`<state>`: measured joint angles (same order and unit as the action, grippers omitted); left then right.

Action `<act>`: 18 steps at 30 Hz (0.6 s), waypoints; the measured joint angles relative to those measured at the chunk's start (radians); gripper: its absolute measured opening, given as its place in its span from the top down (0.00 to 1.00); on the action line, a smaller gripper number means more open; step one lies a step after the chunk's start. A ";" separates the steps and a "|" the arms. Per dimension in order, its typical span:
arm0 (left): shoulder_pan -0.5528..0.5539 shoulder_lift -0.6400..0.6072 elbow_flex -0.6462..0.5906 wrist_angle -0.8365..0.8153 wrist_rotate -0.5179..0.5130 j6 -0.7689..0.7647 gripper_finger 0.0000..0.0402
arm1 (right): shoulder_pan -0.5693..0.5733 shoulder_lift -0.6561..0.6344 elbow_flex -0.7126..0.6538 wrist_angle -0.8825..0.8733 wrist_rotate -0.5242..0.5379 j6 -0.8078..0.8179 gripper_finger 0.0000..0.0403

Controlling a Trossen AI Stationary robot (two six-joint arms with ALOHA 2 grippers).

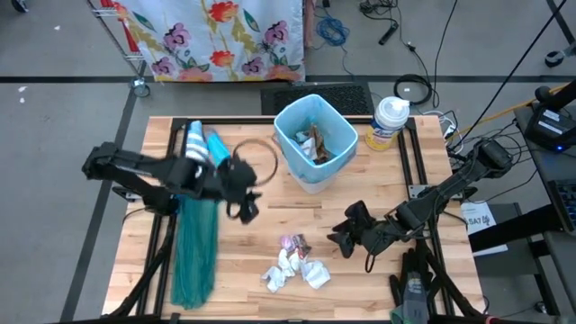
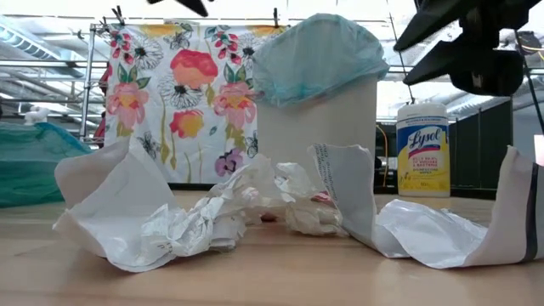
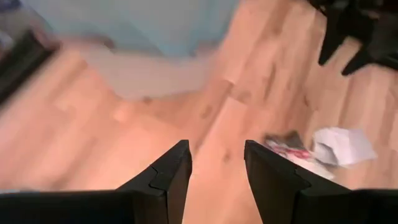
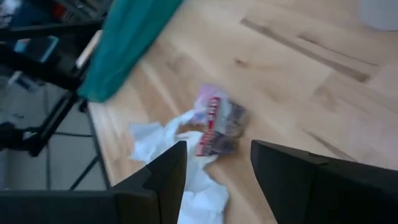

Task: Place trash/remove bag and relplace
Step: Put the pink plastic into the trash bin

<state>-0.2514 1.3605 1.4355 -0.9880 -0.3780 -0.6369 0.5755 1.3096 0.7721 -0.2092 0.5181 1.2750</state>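
I see the teal bag draped along the surface's left edge. My left gripper hovers beside it, fingers apart, empty. A light blue bag lines the white bin at the far edge. Open wood separates the bin from the trash near the front edge. My right gripper hangs just right, fingers apart. The low view best shows the wipes canister's label.

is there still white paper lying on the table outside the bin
Yes. In the high view, crumpled white paper lies on the table, in front of the lined bin rather than inside it.
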 joint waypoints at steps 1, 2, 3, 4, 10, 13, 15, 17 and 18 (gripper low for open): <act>-0.025 -0.011 -0.047 0.027 0.000 -0.031 0.62 | 0.000 0.000 0.000 0.015 -0.005 -0.011 0.58; -0.047 -0.018 -0.092 0.064 0.000 -0.054 0.62 | 0.000 0.000 0.000 0.028 -0.006 -0.018 0.58; -0.068 -0.025 -0.133 0.110 0.001 -0.073 0.62 | 0.000 -0.001 0.000 0.035 -0.014 -0.023 0.58; -0.087 -0.033 -0.176 0.156 0.001 -0.092 0.62 | 0.000 0.000 0.001 0.039 -0.023 -0.028 0.58; -0.159 -0.070 -0.384 0.342 0.001 -0.190 0.62 | -0.001 0.006 0.016 0.061 -0.026 -0.042 0.58; -0.174 -0.087 -0.468 0.438 0.002 -0.197 0.62 | -0.008 0.038 0.047 0.063 -0.026 -0.061 0.58; -0.178 -0.098 -0.520 0.484 0.013 -0.197 0.62 | -0.020 0.077 0.078 0.049 -0.031 -0.074 0.58; -0.178 -0.113 -0.565 0.520 0.042 -0.197 0.62 | -0.036 0.121 0.112 0.025 -0.066 -0.085 0.58; -0.178 -0.122 -0.584 0.548 0.050 -0.197 0.62 | -0.044 0.148 0.137 0.012 -0.085 -0.089 0.58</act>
<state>-0.4290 1.2388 0.8514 -0.4398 -0.3280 -0.8341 0.5316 1.4579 0.9091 -0.1968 0.4335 1.1858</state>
